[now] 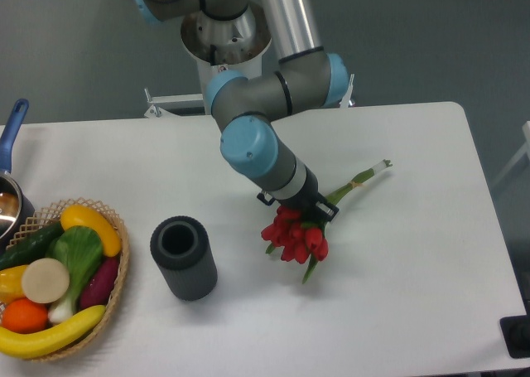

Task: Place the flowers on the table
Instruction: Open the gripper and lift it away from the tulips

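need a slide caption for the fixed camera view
UR5e gripper holds red flowers tilted low over the white table, right of a dark cylinder.
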`<state>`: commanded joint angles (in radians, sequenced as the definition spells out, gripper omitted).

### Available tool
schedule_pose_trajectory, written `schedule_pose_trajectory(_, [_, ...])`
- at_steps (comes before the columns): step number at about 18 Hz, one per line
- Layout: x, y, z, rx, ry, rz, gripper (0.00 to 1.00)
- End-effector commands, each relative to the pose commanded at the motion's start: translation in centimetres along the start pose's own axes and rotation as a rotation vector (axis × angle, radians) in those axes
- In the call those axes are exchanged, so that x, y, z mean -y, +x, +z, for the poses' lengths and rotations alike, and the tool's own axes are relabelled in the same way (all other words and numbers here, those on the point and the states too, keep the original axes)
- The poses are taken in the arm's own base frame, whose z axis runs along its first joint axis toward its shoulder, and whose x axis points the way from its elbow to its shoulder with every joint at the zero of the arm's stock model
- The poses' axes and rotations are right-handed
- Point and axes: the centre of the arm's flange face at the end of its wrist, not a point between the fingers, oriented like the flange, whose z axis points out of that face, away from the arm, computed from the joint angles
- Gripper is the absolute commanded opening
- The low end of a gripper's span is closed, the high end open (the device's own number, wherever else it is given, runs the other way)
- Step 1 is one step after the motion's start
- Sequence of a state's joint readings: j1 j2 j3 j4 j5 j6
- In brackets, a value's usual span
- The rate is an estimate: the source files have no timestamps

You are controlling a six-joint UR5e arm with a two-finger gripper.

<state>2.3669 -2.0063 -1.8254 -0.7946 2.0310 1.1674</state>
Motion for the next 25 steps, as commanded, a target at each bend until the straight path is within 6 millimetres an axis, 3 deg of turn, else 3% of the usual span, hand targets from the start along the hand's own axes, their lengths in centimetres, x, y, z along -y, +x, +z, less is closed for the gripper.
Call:
schedule_pose_trajectory(2, [0.6, 0.1, 0.9, -0.013, -0.004, 0.008, 0.47])
schedule_pose_trajectory(6, [0.7, 0.0, 0.9, -0.016, 0.01, 0.004, 0.62])
schedule_pose_trajectory(8, [0.5, -0.1, 0.4, -0.012, 0.025, -0.001, 1.0])
schedule_pose_trajectory(10, [0.2, -0.4, -0.2, -0.009, 0.052, -0.014, 1.0])
schedule_pose_trajectory(12, [-1.2, -1.2, -2.8, 0.006, 0.139, -0.051, 1.0])
schedule_pose_trajectory(14, [-2.8, -2.0, -4.1, -0.007, 0.239, -0.094, 1.0])
schedule_pose_trajectory(22, [-13.1, -6.2, -10.3, 0.035, 0.532, -0.333, 1.0])
schedule_pose_trajectory(25, [-17.7, -7.7, -10.8, 0.047, 0.618, -0.388, 1.0])
